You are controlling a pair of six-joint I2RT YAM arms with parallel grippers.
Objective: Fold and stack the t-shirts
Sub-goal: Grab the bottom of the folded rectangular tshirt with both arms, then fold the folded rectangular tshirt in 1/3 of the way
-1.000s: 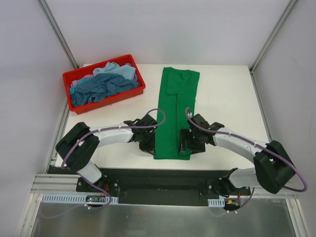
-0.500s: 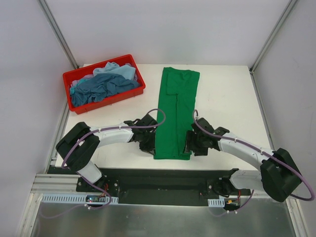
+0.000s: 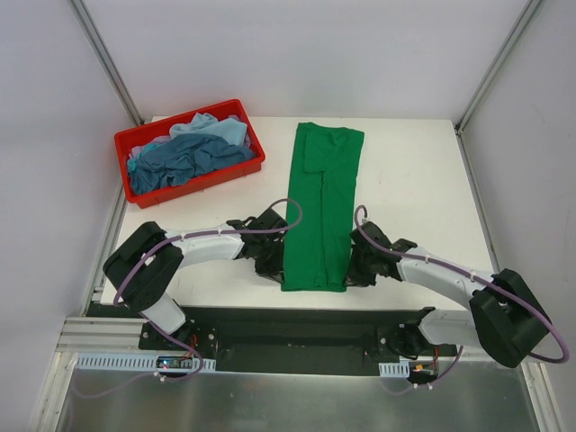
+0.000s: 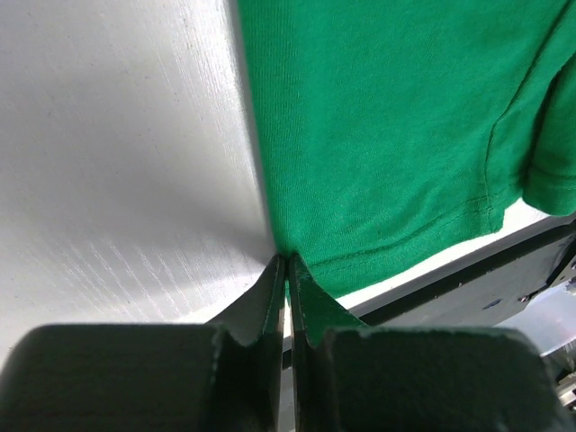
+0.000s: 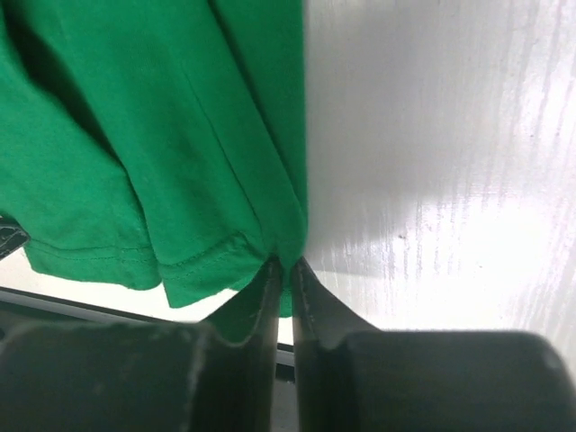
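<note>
– Left end effector [image 4: 286,266]: how is it held?
– It is closed, low on the desk [image 3: 414,171], and the near left corner of the green shirt [image 3: 319,207] is pinched between its tips.
– And the right end effector [image 5: 288,267]?
– The same is seen there. Its jaws are pressed together on the near right corner of that shirt, right at the hem.
– How is the desk laid out?
– The middle is taken up by the green shirt, which is spread flat as a long narrow strip. The strip runs from the far side down to the near edge, and both long sides are folded in.
– What else is found on it?
– A red bin [image 3: 193,183] is set at the far left corner, well apart from the green shirt.
– What is held in it?
– A teal shirt [image 3: 184,160] is crumpled across most of it. A pale shirt [image 3: 216,130] is bunched against the far wall, partly on top of the teal one.
</note>
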